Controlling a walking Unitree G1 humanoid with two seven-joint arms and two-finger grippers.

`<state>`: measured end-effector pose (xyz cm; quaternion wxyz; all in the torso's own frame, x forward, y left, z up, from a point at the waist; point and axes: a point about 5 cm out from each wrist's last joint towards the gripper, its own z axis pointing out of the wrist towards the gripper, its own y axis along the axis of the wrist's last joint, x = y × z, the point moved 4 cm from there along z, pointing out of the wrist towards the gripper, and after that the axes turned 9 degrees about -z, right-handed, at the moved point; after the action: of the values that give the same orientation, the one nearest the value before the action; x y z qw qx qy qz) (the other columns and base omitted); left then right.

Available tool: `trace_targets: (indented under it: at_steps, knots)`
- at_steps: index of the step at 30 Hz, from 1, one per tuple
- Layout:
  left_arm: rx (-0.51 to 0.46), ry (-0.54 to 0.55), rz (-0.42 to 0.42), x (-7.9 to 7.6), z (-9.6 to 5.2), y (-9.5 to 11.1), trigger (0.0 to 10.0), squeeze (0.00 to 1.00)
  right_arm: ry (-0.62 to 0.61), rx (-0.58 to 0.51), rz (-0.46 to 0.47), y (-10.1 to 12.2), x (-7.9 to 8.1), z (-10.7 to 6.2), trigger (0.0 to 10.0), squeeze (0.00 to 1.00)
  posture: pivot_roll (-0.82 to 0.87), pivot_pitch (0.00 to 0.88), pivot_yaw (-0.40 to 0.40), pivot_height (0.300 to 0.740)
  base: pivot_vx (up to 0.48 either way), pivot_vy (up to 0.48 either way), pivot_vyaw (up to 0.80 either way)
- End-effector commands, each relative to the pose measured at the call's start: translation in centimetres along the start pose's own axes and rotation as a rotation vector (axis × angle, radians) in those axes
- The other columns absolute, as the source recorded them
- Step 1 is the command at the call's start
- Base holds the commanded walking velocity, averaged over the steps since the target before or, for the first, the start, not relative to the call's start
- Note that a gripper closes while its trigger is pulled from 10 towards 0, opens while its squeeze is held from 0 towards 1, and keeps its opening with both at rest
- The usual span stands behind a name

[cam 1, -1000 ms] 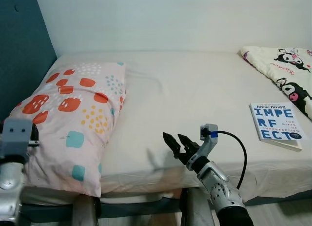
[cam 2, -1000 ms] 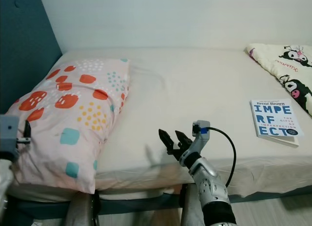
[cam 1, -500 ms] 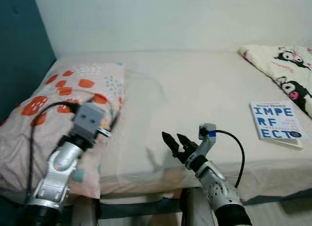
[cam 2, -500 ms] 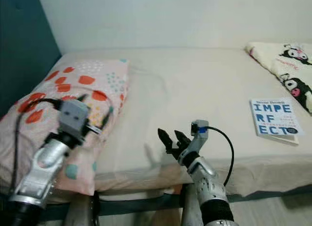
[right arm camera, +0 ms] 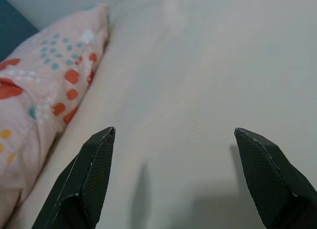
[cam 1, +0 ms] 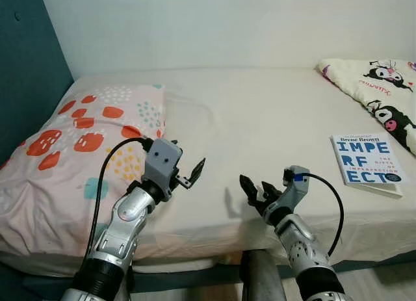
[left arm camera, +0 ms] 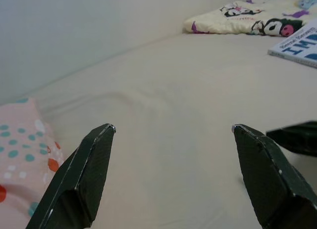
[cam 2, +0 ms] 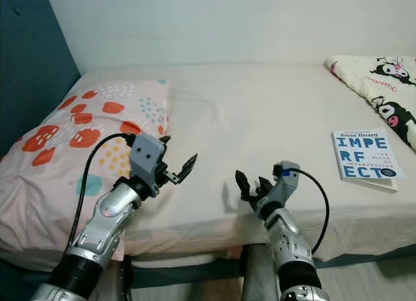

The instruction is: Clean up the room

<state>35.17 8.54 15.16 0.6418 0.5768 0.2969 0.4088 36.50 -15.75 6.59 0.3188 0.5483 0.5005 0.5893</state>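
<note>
Having swung up off the pillow (cam 1: pixel 78 151), the left gripper (cam 1: pixel 183 173) is now hovering spread beside it, the right gripper (cam 1: pixel 255 188) gaping farther along, and the book (cam 1: pixel 366 163) lying beyond, blanket (cam 1: pixel 377 93) partly cropped.

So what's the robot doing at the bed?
It stands at the bed with both arms out over the sheet, holding nothing. The left gripper hovers open beside the pillow. The right gripper hovers open near the bed's front edge. A book lies on the bed to the right, untouched, with a blanket behind it.
</note>
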Motion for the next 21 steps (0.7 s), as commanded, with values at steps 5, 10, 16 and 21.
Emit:
trace_targets:
  at_steps: [5,10,16,21]
  knots:
    - [0.064,0.072,-0.047,0.5,-0.1,-2.1,10.0,0.00,-0.003,-0.017,0.006,0.0,0.2,0.2,10.0,0.00,0.06,0.075,-0.070,0.445,0.000,0.000,0.00]
    - [0.155,0.038,-0.150,-1.2,1.2,-4.2,10.0,0.00,-0.001,-0.025,0.008,0.0,0.4,0.3,10.0,0.00,0.05,0.078,-0.072,0.445,0.000,0.000,0.00]
    - [0.277,-0.001,-0.141,-3.9,4.1,-5.9,10.0,0.00,0.020,-0.035,0.006,0.0,0.9,0.1,10.0,0.00,0.03,0.089,-0.063,0.445,0.000,0.000,0.00]
    - [0.276,0.005,-0.146,-3.9,4.3,-5.8,10.0,0.00,0.021,-0.039,0.005,0.0,1.0,0.0,10.0,0.00,0.02,0.092,-0.058,0.445,0.000,0.000,0.00]
